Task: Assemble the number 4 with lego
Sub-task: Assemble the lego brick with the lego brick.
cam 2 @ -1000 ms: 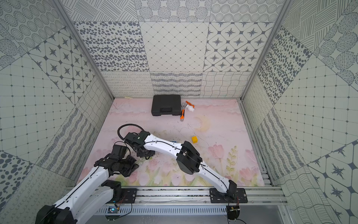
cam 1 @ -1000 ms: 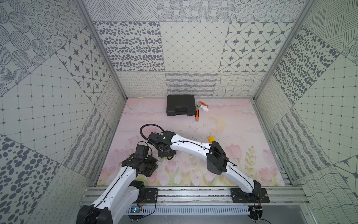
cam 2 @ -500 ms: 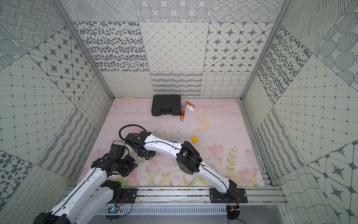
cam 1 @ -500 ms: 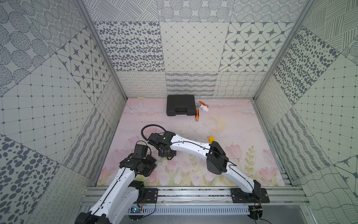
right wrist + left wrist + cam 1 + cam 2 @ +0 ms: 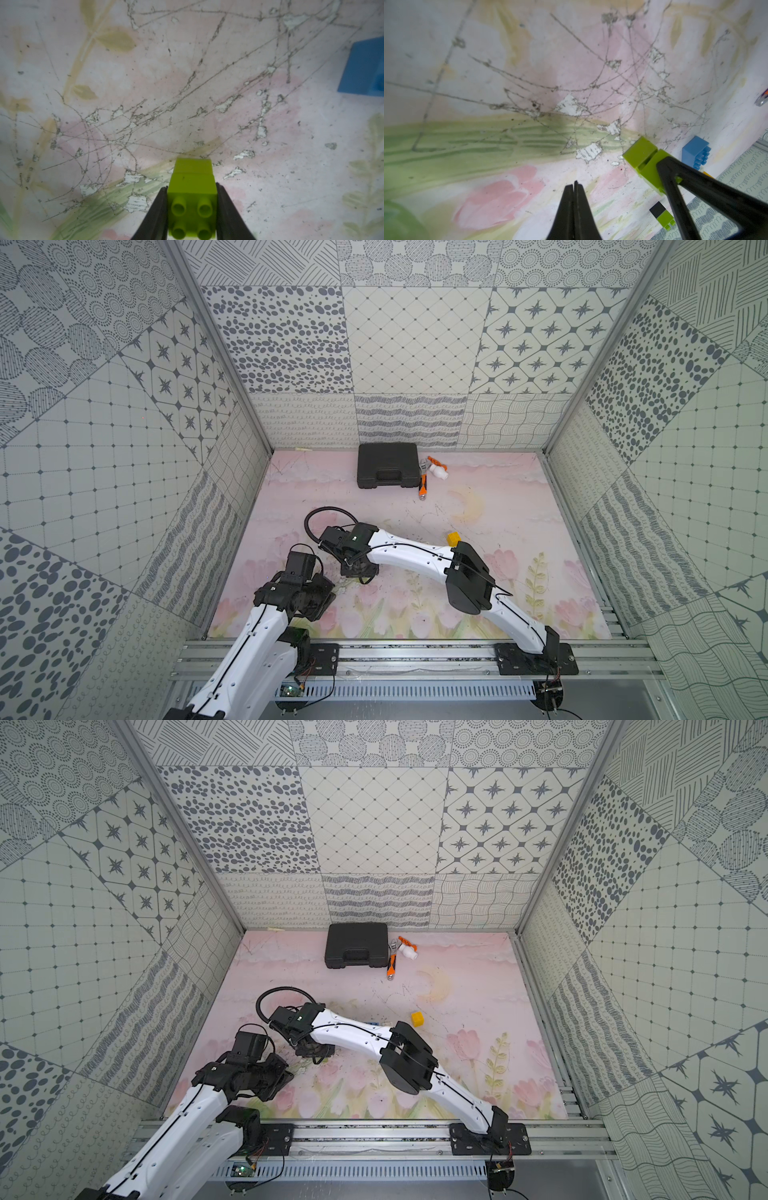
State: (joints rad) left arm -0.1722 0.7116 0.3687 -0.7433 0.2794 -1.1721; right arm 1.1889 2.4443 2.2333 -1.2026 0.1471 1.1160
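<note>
Your floral bench [image 5: 519, 497] holds a black case [image 5: 387, 465] at twelve o'clock. Your right tool [image 5: 191, 204] pinches stacked green bricks [image 5: 192, 182] near centre. Your left tool [image 5: 573, 188] is pressed together, empty, at seven o'clock. A yellow brick [image 5: 417, 1019] lies at three o'clock.

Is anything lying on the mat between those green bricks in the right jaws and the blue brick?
Nothing visible does. In the right wrist view the right gripper is shut on two stacked lime green bricks, and only bare scratched mat lies between them and the blue brick.
</note>
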